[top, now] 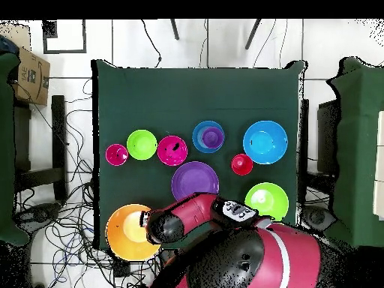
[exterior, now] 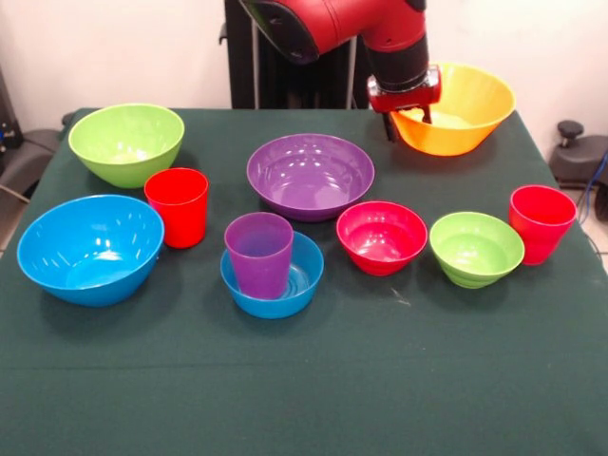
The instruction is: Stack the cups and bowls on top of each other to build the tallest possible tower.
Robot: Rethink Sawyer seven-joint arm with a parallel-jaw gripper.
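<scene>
- Nearest the camera in the front view, a purple cup point(exterior: 259, 254) stands upright inside a small blue bowl point(exterior: 273, 275); this is the only stack so far.
- To its left sits a large blue bowl point(exterior: 90, 249), with a red cup point(exterior: 177, 206) just beside its far rim.
- To the right, a red-pink bowl point(exterior: 382, 237), a small green bowl point(exterior: 476, 248) and a second red cup point(exterior: 541, 223) stand in a row, the last two nearly touching.
- Behind the row, mid-table, is a wide purple bowl point(exterior: 311, 175); far left is a large green bowl point(exterior: 126, 142).
- Farthest back, at the table's point(exterior: 304, 399) right corner, the yellow bowl point(exterior: 465, 109) sits flat on the table.
- The gripper point(exterior: 407, 116) meets its rim and appears to stand open across the wall, one finger inside and one outside.
- All pieces look like thin glossy plastic: probably light, stiff, unlikely to break, but slippery.
- The rim is the likeliest hold; a bowl hung by one edge will likely swing and tip.
- The ribbed cups could be squeezed across their sides.
</scene>
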